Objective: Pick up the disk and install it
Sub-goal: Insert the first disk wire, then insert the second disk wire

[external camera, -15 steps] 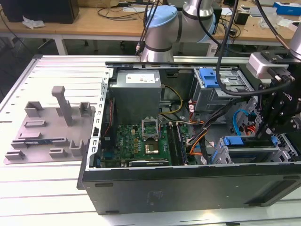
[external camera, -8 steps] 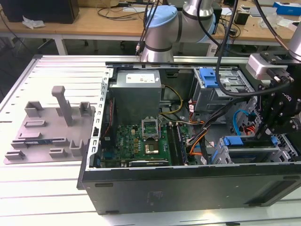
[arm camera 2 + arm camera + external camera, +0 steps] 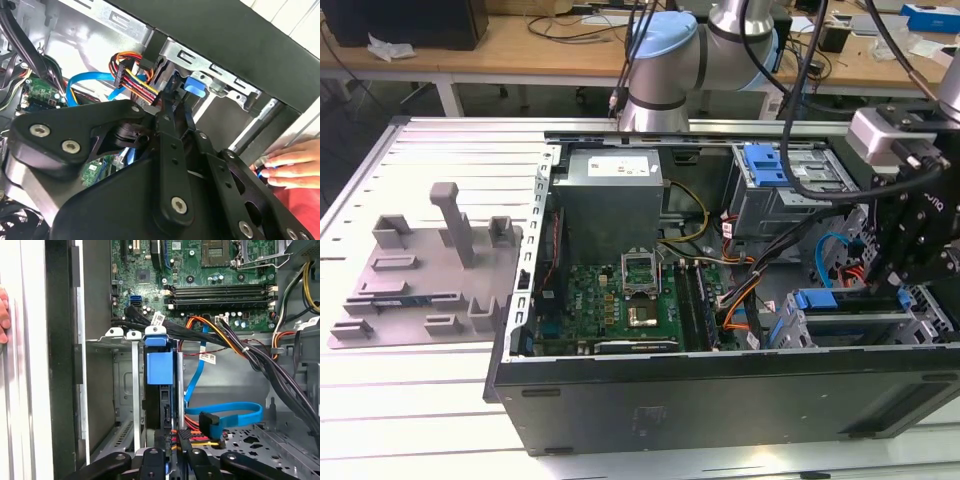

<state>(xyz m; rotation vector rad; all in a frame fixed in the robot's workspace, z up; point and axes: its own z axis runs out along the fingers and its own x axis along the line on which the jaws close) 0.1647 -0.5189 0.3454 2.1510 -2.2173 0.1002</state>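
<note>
Gripper (image 3: 170, 452) jaws nearly closed on the disk (image 3: 161, 390) (blue-framed, upright) inside the drive cage (image 3: 125, 390).

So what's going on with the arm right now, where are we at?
The arm is reaching into the open computer case, at the exterior view's right. Its gripper is right at the disk, whose blue frame stands on edge in a slot of the metal drive cage. Whether the disk is fully seated can't be told. A person's hand rests just outside the case wall.
</note>
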